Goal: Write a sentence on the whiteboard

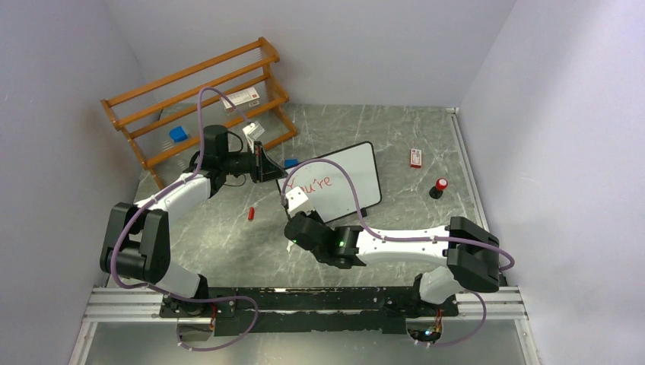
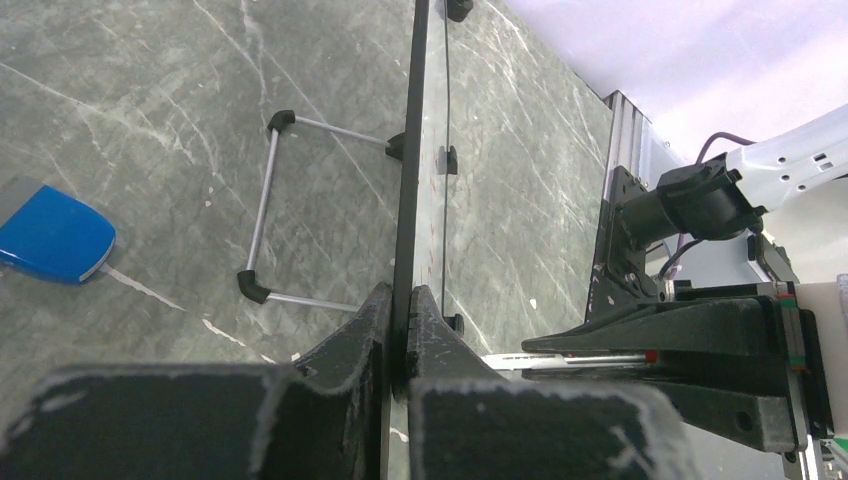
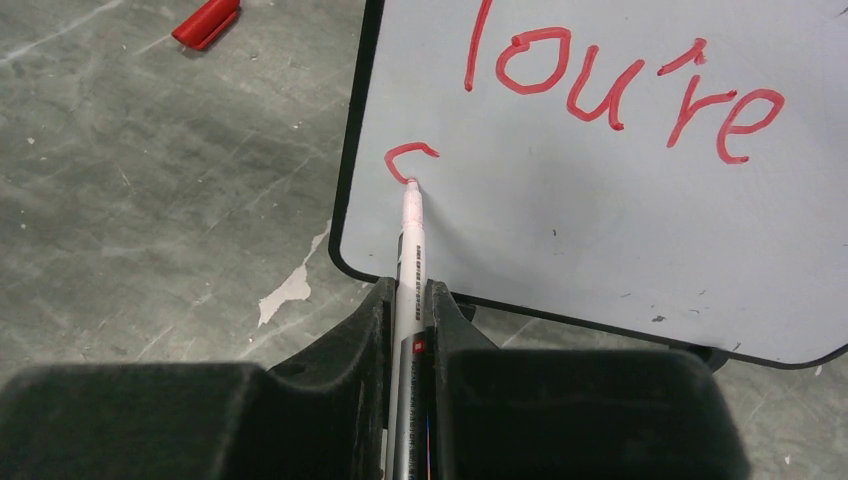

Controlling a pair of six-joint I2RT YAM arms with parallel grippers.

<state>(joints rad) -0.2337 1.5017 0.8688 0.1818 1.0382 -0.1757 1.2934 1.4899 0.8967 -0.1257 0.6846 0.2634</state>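
Whiteboard point(image 1: 346, 171): a rectangular white panel with a smooth face, a thin black frame and rounded corners. In the top view you find it just past the centre of the table point(image 1: 228, 243), toward 1 o'clock, with its long side running from 8 o'clock up to 2 o'clock.

- Wire foot point(image 2: 262, 220): a thin grey rod with black rubber corners, resting on the table behind the panel.
- Sentence point(image 3: 620, 85): red marker lettering in loose handwriting. The first line reads "You're". At 7 o'clock of the Y there is one short hooked stroke point(image 3: 408, 158).
- Left gripper point(image 2: 400, 300): black, scuffed fingers. You have it pinched tight on the board's black frame, at the panel's 9 o'clock edge in the top view.
- Right gripper point(image 3: 405, 295): matte black fingers, clamped hard on the marker point(image 3: 410, 260).
- Marker: a slim white barrel with small print. It points to 12 o'clock in the right wrist view, and its tip touches the lower end of the hooked stroke.
- Table: a grey, marble-veined surface with pale chipped patches.
- Red cap point(image 1: 251, 214): a small cylinder lying loose at 9 o'clock of the right gripper.
- Wooden rack point(image 1: 198, 91): slatted, orange-brown, at 11 o'clock against the wall.
- Blue pad point(image 2: 50, 235): rounded, lying flat at 9 o'clock of the wire foot.
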